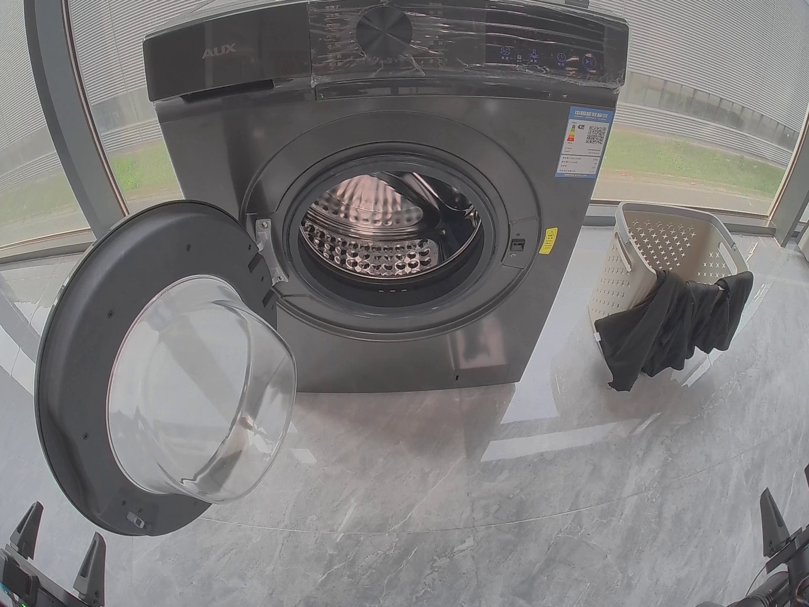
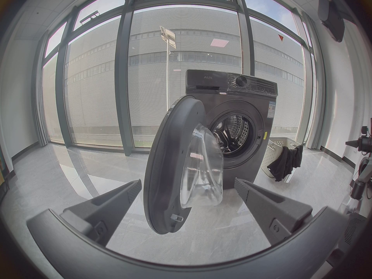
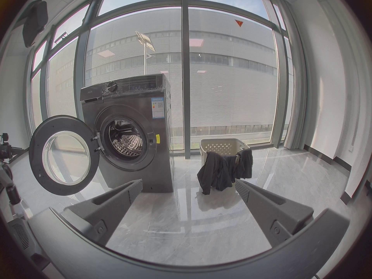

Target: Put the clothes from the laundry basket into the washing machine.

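Grey washer (image 1: 379,364) on a glossy stone floor (image 1: 472,499) before tall windows (image 1: 716,86). Round door (image 1: 80,364) swung wide on the left side, steel drum (image 1: 375,229) exposed. Just right of the washer, 1 pale perforated basket (image 1: 666,242), near it, contact not clear. Dark clothes (image 1: 674,326) draped over the basket's front rim, hanging down its outer wall toward the floor. Left claw (image 1: 59,545) low at the near left, short of the open door, its 2 fingers (image 1: 93,554) spread wide, gripping nothing. Right claw (image 3: 188,183) low at the near right, well apart from the basket, 2 fingers likewise spread wide, gripping nothing.
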`<state>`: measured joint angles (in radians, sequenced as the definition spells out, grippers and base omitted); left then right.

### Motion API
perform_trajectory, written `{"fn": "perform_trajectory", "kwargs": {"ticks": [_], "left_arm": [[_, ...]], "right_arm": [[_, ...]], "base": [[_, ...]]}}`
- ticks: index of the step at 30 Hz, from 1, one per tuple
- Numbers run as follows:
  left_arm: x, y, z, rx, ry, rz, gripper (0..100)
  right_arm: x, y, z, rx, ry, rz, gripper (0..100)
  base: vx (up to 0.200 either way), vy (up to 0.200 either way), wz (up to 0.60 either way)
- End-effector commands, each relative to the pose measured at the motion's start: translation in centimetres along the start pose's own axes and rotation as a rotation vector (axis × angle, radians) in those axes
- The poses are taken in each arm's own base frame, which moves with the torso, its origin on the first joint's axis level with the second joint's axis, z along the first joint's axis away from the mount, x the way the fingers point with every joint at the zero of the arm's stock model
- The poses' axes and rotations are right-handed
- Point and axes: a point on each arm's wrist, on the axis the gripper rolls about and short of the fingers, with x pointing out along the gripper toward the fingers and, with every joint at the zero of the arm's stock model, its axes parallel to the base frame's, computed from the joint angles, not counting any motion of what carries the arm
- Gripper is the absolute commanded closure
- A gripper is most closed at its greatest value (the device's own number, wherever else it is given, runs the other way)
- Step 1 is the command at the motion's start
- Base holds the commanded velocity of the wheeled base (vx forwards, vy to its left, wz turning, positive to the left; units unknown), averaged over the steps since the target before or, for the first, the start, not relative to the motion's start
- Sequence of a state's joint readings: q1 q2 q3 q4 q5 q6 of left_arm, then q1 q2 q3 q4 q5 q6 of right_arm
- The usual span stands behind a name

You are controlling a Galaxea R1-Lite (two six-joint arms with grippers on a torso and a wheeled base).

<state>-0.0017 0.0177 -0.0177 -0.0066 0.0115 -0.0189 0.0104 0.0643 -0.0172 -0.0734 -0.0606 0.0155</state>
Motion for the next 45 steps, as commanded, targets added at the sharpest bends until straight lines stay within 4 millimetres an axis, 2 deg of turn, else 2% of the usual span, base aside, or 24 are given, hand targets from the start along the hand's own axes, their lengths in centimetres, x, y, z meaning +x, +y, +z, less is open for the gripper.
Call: {"fn": "perform_trajectory", "kwargs": {"ticks": [1, 16, 45], "left_arm": [[0.0, 0.01, -0.47, -0.001, 0.0, 0.001, 0], [0.0, 0.01, -0.48, 0.002, 0.002, 0.001, 0], [0.0, 0.01, -0.47, -0.001, 0.0, 0.001, 0]], "right_arm": [[-0.38, 0.0, -0.59, -0.002, -0.04, -0.011, 0], [-0.43, 0.14, -1.25, -0.001, 0.017, 0.065, 0], [-0.43, 0.14, -1.26, -0.011, 0.018, 0.065, 0]], "base": [[0.0, 0.0, 0.0], [0.0, 0.0, 0.0], [0.0, -0.2, 0.0]]}}
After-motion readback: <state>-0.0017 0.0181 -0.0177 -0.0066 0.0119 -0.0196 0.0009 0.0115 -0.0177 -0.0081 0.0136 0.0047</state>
